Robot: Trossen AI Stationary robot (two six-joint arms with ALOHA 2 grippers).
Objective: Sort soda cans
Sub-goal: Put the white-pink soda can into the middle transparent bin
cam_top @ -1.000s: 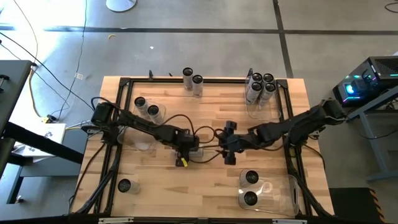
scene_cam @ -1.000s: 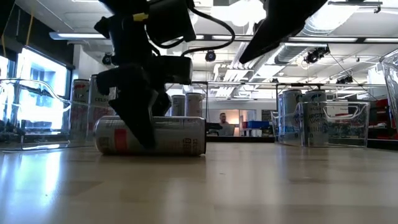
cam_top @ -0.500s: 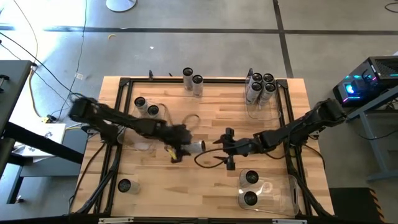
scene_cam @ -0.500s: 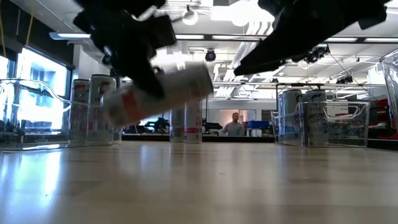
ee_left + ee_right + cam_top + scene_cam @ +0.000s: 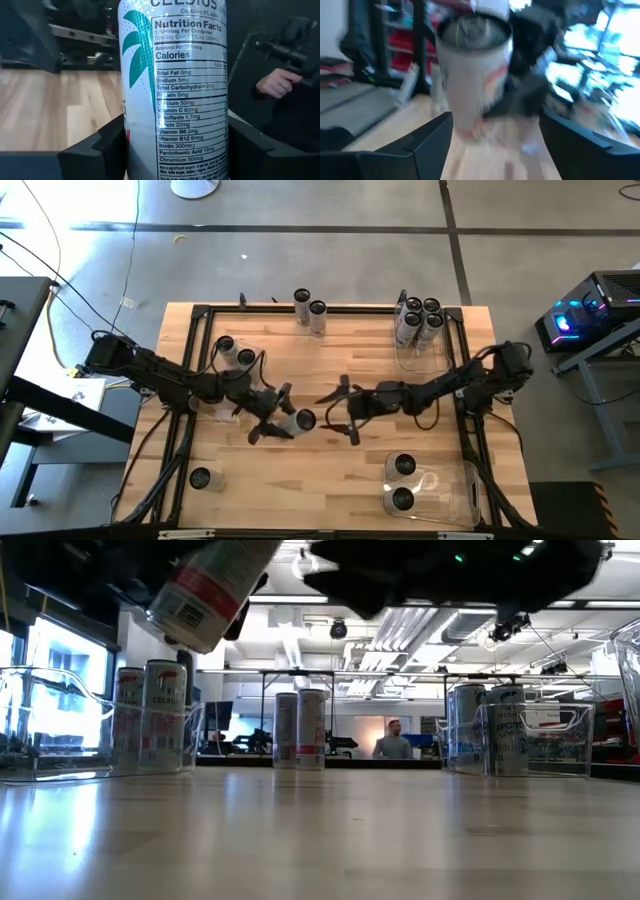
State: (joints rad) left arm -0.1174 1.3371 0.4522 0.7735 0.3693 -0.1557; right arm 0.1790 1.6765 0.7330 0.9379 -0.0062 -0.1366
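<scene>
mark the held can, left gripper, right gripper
held can [image 5: 172,90]: left wrist view, label side.
left gripper [image 5: 268,418]: high view, between its fingertips, clamped on the can.
right gripper [image 5: 338,409]: high view, between its spread fingertips.

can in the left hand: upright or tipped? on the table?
Tipped and off the table. In the low view the can hangs slanted, high above the tabletop, and from above the left hand is shut on it.

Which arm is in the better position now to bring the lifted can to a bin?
Left, probably. The left gripper already clamps the lifted can above the table. The right gripper is open, facing that can and holding nothing.
</scene>
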